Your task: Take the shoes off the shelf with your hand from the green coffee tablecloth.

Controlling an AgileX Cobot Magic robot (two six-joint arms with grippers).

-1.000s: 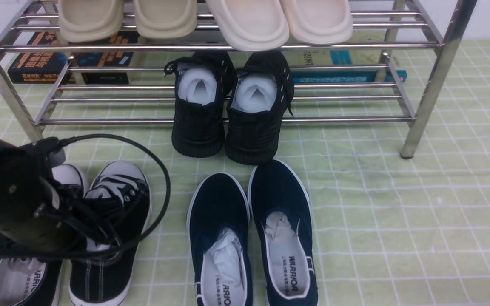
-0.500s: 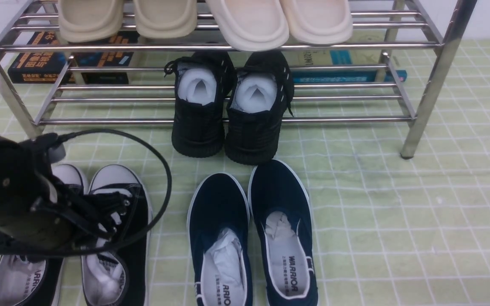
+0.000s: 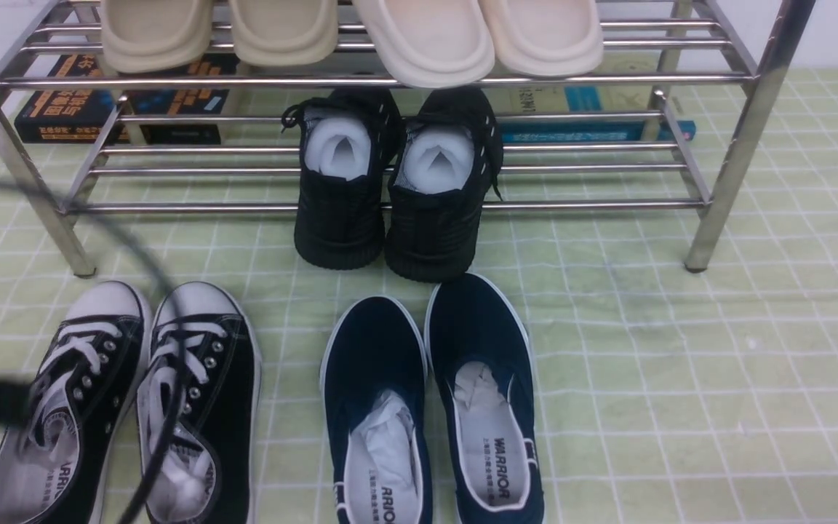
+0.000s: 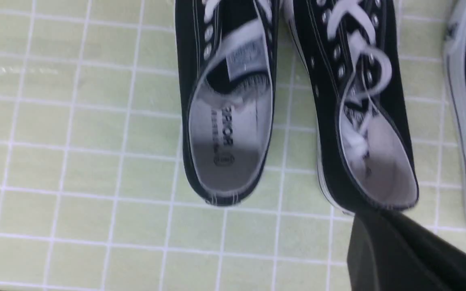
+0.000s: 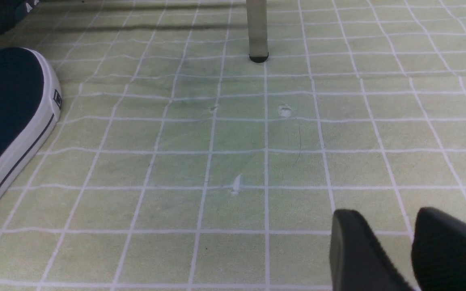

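Observation:
The shoes, black canvas sneakers with white laces and toe caps (image 3: 201, 378), stand side by side on the green coffee tablecloth (image 3: 681, 364), in front of the shelf (image 3: 608, 206) near its left leg. In the left wrist view both sneakers (image 4: 229, 141) show from above, heels nearest. My left gripper (image 4: 378, 230) hangs just behind the heel of one sneaker, shut and holding nothing. In the front view only its blurred black cable (image 3: 164, 407) crosses the sneakers. My right gripper (image 5: 413, 242) hovers low over bare cloth, its fingers partly open with nothing between them.
Black knit sneakers (image 3: 390, 218) sit on the lower tier, heels over the front bar. Navy slip-ons (image 3: 426, 407) lie just in front of them. Beige slippers (image 3: 419, 36) fill the top tier. Books (image 3: 70, 109) lie behind the shelf. A shelf leg (image 5: 257, 28) stands ahead of my right gripper.
My left gripper has set down and let go of the right-hand sneaker beside its mate. It then shut and pulled back toward the near left, almost out of the front view.

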